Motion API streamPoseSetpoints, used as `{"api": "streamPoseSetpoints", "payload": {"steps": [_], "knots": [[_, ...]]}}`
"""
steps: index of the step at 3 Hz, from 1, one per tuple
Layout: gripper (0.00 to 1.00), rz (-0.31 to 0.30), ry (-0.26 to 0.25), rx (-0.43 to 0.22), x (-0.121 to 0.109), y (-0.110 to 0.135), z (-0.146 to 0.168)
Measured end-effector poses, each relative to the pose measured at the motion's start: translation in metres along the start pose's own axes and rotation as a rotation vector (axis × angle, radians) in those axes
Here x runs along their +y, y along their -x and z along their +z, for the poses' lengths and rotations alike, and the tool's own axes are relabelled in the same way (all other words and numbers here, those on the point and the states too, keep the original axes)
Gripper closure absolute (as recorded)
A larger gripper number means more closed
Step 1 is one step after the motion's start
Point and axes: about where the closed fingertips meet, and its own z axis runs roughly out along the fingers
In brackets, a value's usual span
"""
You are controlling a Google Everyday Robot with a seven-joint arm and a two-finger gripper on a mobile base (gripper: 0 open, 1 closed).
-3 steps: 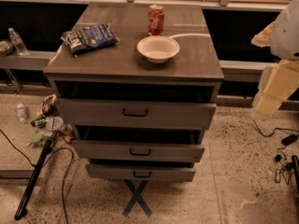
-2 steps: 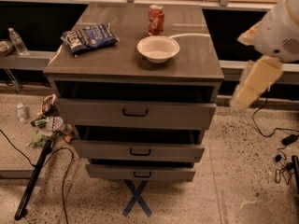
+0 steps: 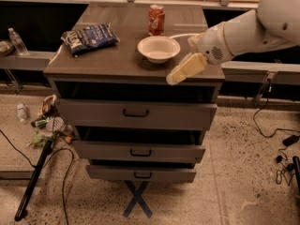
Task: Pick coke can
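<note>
Three things sit on the table (image 3: pixel 117 62): the coke can (image 3: pixel 156 19) upright at 12 o'clock near the back edge, a white bowl (image 3: pixel 159 48) at the can's 6 o'clock, and a blue chip bag (image 3: pixel 90 38) at 9 o'clock. The gripper (image 3: pixel 186 68) hangs at the bowl's 4 o'clock, apart from the can; it is fully open.

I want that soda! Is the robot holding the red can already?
No, the coke can stands alone at the back of the cabinet top, while the gripper hovers near the front edge beside the white bowl.
</note>
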Motion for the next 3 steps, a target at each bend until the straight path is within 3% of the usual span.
{"api": "streamPoseSetpoints", "payload": {"steps": [1,2,3], "knots": [[0.00,0.013,-0.048,-0.036,-0.016,0.004,0.007],[0.00,0.014,-0.056,-0.033,-0.022,0.004,0.009],[0.00,0.028,-0.090,-0.036,-0.047,0.004,0.019]]}}
